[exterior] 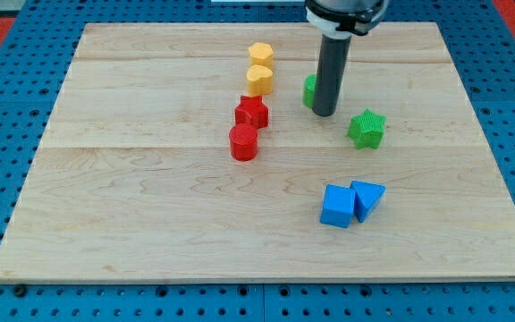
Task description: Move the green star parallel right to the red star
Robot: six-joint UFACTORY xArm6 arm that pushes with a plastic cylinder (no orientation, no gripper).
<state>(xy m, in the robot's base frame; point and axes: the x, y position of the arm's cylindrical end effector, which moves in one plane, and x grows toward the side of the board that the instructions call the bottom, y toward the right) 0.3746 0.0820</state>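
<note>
Green star (367,128) ridged, upright on worktop (150,206), right of red star (252,112); my tip (324,114) between them, touching neither star.

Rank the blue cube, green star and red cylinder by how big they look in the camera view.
1. blue cube, largest, though it also lies nearest the view's bottom, which may flatter it.
2. green star and red cylinder: these look about alike, so no ranking between them.

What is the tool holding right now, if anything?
Nothing is held. My tip is a plain rod standing against a green block, with the green star apart to the view's right.
</note>
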